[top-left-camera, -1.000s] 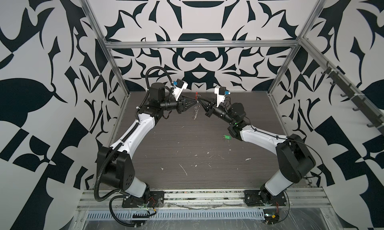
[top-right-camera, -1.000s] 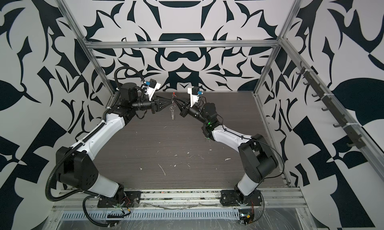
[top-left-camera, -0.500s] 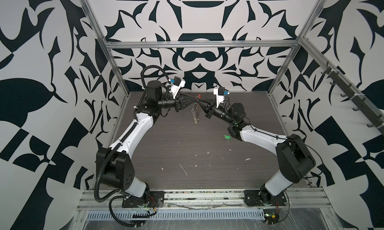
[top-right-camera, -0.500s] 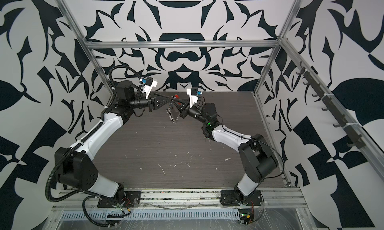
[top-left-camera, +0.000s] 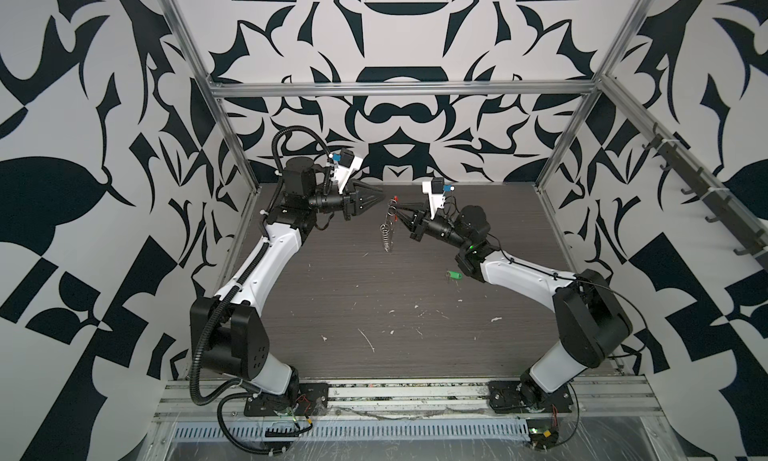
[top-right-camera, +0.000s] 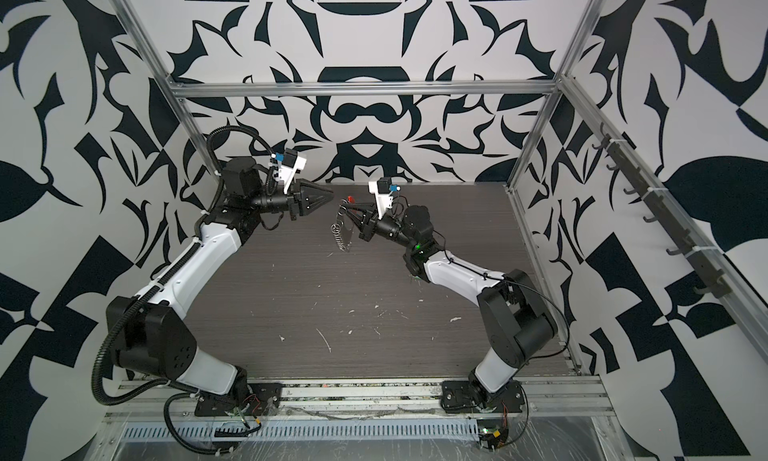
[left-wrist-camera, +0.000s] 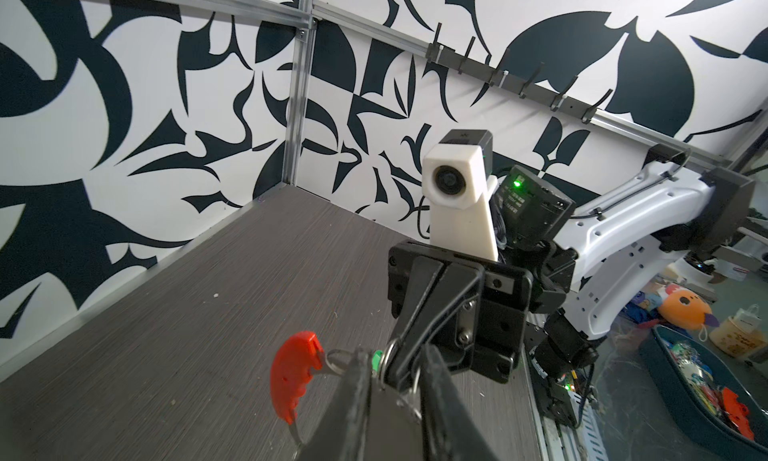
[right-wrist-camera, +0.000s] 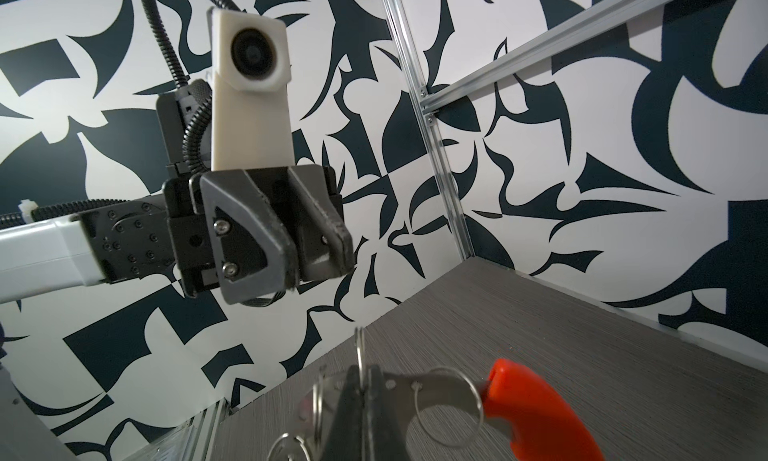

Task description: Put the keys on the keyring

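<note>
Red and silver, the keyring [top-left-camera: 386, 235] hangs in the air over the far part of the bench [top-left-camera: 374, 313], between the two arms. The right fingers [top-left-camera: 409, 218] are pressed together on it and pinch one of its metal rings. In the right wrist view these fingers are cut off at the edge and blurry, and only part of the red piece [right-wrist-camera: 536, 409] and a few rings fit in. In both top views the little silver rings dangle in a thin row, too small to count. The left fingers [right-wrist-camera: 249, 238] point at the keyring from close by but do not touch it. They stand a little apart with nothing between them. In the left wrist view they are dark, blurry shapes that cover the lower rings. The green key [top-left-camera: 454, 275] lies flat on the bench right by the right arm [top-right-camera: 453, 272], well apart from the keyring. In a top view that arm hides almost all of the key. The key's own tiny ring is hard to make out.
</note>
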